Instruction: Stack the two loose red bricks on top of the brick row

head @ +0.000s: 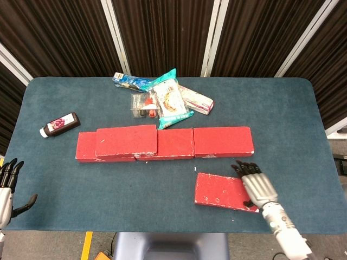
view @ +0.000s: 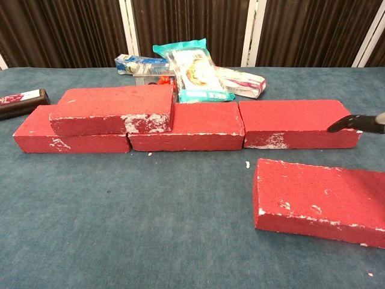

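Note:
Three red bricks form a row across the middle of the table. A further red brick lies stacked on the row's left part, also visible in the chest view. One loose red brick lies flat in front of the row's right end, close up in the chest view. My right hand hovers over that brick's right end with fingers spread and nothing in it; only a dark fingertip shows in the chest view. My left hand is open at the table's front left edge.
Behind the row lie snack packets, a blue box and a small clear box. A dark bottle lies at the left. Bare blue cloth spreads in front of the row's left part.

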Controlling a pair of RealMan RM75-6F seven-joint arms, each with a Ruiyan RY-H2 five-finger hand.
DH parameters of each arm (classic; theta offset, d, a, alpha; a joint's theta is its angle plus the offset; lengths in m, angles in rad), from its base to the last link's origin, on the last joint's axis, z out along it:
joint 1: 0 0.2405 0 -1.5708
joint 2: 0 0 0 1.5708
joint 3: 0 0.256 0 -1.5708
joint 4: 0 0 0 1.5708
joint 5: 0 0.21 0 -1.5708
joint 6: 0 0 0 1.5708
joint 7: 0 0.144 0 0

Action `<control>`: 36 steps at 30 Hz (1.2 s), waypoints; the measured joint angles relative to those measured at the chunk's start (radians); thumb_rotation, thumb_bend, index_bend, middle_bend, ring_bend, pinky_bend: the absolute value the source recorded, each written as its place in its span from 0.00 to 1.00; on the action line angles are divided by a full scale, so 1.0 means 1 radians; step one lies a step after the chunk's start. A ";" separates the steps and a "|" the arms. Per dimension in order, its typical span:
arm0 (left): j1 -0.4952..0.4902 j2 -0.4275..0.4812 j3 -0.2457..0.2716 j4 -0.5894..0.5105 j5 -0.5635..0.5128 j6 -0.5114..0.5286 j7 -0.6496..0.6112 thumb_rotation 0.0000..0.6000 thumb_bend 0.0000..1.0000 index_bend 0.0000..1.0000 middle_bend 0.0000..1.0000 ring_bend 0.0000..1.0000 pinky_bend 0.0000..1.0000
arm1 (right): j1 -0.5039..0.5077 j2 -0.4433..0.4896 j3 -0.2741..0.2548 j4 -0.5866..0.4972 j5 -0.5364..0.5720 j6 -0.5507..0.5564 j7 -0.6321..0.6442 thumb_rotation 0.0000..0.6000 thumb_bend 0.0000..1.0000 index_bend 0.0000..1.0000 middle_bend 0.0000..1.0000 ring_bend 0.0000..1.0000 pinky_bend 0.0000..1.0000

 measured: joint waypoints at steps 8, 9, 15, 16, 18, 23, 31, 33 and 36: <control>0.011 0.009 -0.016 -0.011 -0.007 -0.025 -0.007 1.00 0.24 0.00 0.00 0.00 0.00 | 0.077 -0.079 -0.040 -0.035 0.108 0.051 -0.102 1.00 0.00 0.00 0.01 0.00 0.00; 0.012 0.010 -0.017 -0.013 -0.009 -0.028 -0.006 1.00 0.24 0.00 0.00 0.00 0.00 | 0.079 -0.085 -0.047 -0.035 0.109 0.058 -0.106 1.00 0.00 0.00 0.01 0.00 0.00; 0.020 0.017 -0.027 -0.020 -0.009 -0.040 -0.007 1.00 0.24 0.00 0.00 0.00 0.00 | 0.085 -0.113 -0.079 -0.018 0.109 0.090 -0.102 1.00 0.00 0.00 0.01 0.00 0.00; 0.021 0.017 -0.029 -0.021 -0.009 -0.042 -0.007 1.00 0.24 0.00 0.00 0.00 0.00 | 0.085 -0.117 -0.084 -0.015 0.108 0.092 -0.097 1.00 0.00 0.00 0.01 0.00 0.00; 0.023 0.018 -0.032 -0.022 -0.009 -0.045 -0.006 1.00 0.24 0.00 0.00 0.00 0.00 | 0.086 -0.122 -0.089 -0.007 0.107 0.095 -0.089 1.00 0.00 0.00 0.01 0.00 0.00; 0.028 0.018 -0.040 -0.024 -0.010 -0.049 -0.005 1.00 0.24 0.00 0.00 0.00 0.00 | 0.090 -0.140 -0.094 0.021 0.110 0.117 -0.081 1.00 0.00 0.00 0.01 0.00 0.00; 0.034 0.019 -0.049 -0.029 -0.011 -0.059 0.003 1.00 0.24 0.00 0.00 0.00 0.00 | 0.115 -0.158 -0.100 0.050 0.151 0.114 -0.080 1.00 0.00 0.00 0.01 0.00 0.00; 0.035 0.018 -0.053 -0.030 -0.013 -0.060 0.003 1.00 0.24 0.00 0.00 0.00 0.00 | 0.119 -0.162 -0.102 0.054 0.154 0.115 -0.079 1.00 0.00 0.00 0.01 0.00 0.00; 0.037 0.018 -0.056 -0.031 -0.014 -0.062 0.001 1.00 0.24 0.00 0.00 0.00 0.00 | 0.122 -0.168 -0.104 0.062 0.159 0.121 -0.078 1.00 0.00 0.00 0.01 0.00 0.00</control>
